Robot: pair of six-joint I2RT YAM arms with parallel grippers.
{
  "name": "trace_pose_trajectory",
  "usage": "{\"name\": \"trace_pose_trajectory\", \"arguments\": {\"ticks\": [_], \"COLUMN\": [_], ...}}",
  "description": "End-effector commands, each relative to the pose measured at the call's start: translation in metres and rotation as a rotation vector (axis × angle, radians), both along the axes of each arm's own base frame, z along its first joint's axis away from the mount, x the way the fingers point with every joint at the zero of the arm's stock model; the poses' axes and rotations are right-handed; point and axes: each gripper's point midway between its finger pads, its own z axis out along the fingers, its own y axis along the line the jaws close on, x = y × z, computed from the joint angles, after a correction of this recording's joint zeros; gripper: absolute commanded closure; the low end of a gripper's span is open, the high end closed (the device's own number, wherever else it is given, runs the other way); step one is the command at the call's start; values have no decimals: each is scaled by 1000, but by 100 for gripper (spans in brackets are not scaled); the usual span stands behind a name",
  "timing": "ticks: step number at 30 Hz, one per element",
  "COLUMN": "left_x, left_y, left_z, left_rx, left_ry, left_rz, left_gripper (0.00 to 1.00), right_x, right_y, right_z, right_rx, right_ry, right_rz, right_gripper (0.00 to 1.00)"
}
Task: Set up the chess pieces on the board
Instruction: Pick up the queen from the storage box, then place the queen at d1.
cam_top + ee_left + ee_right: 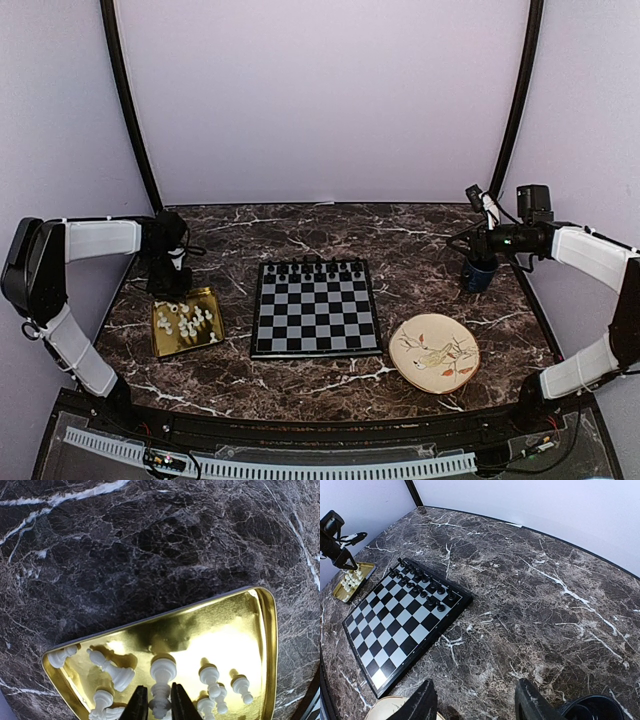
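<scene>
Between the fingers (138, 706) of my left hand (159, 705), a white chess piece (162, 672) in the gold tray (269, 630), grip unclear (right hand (477, 700) gapes empty); I'd squeeze fully, then lift straight.

The overhead camera looked down from above and behind me across the whole worktop (300, 380). My left wrist camera hung close over the gold tray (225, 620), facing almost straight down. My right wrist camera sat higher, looking aslant across the board (405, 625), which the overhead view shared.
</scene>
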Motion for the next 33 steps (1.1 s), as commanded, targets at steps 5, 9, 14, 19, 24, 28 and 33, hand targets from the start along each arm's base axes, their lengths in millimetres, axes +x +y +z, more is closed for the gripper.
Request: {"name": "trace_pose_trajectory", "arguments": {"ticks": [5,9,14,19,24,28,33], "left_x": [-1,3,13,19,2,-15,-32], "left_y": [3,3,-4,-45,-123,-176,-225], "left_z": [5,22,60,95,119,122,118], "left_rx": [15,17,-26,-199,-347,-423,-393], "left_ry": [-1,-33,-138,-245,-314,-316,-295], "left_rz": [-9,-12,-37,-186,-475,-642,-812], "left_gripper": [89,96,97,97,98,98,99], "right_x": [4,4,4,5,5,5,5], "right_y": [-2,-2,-3,-3,-3,-3,-4], "right_z": [-6,-6,-6,-7,-10,-10,-12], "right_rx": [-10,-12,-14,-16,-17,-18,-22], "right_ry": [-5,-6,-5,-2,3,3,5], "right_rz": [-2,-3,-6,-6,-6,-4,-5], "right_gripper": [46,46,46,46,46,46,46]}}
